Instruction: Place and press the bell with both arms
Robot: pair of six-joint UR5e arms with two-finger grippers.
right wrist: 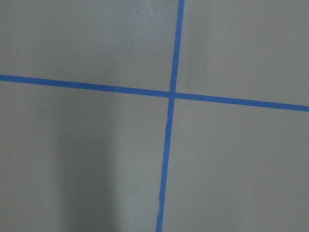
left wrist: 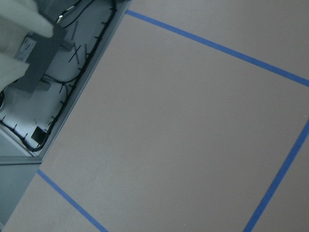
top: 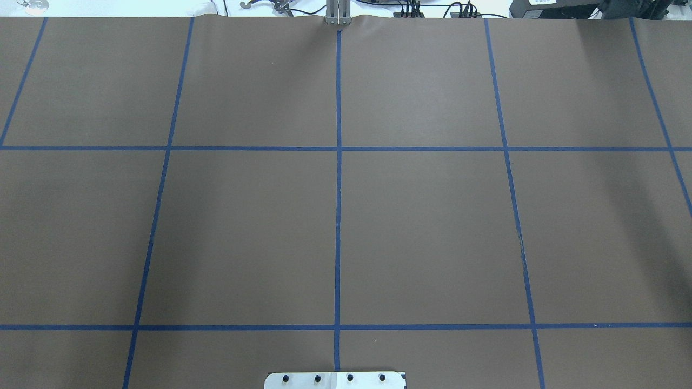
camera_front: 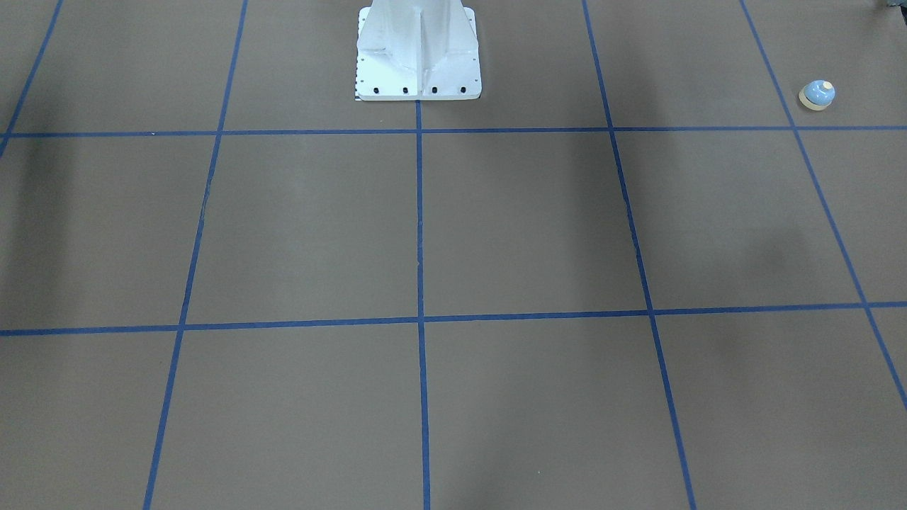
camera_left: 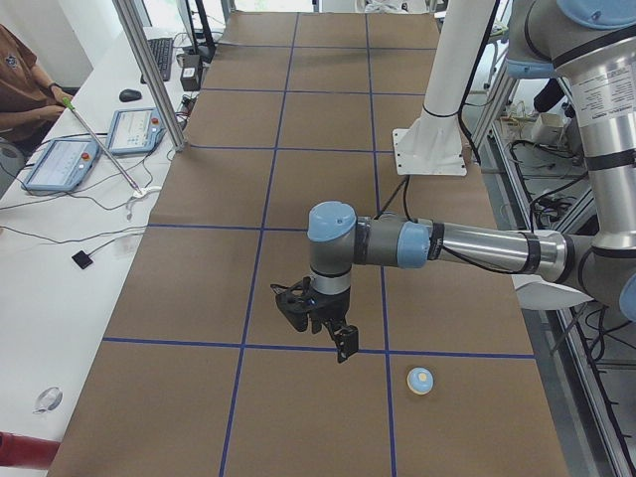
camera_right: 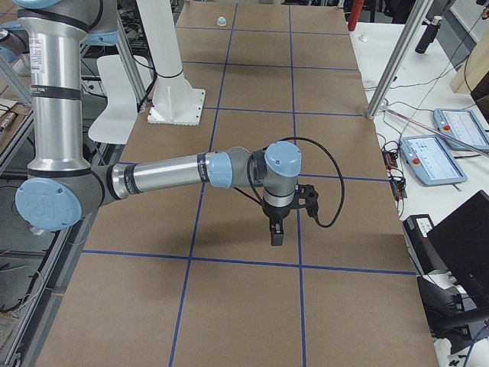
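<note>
The bell (camera_front: pixel 817 94) is a small light-blue dome with a cream button. It stands upright on the brown table near the robot's side, at the table's left end. It also shows in the exterior left view (camera_left: pixel 421 380) and far off in the exterior right view (camera_right: pixel 221 21). My left gripper (camera_left: pixel 328 336) hangs over the table, apart from the bell. My right gripper (camera_right: pixel 276 233) hangs over a blue tape line, far from the bell. Both show only in side views, and both are open. The wrist views show no fingers.
The white bolted pedestal (camera_front: pixel 418 57) stands at the middle of the robot's side. Blue tape lines (top: pixel 338 189) divide the table into a grid. A side desk with teach pendants (camera_left: pixel 60 164) and a metal post (camera_left: pixel 149 70) runs along the operators' edge.
</note>
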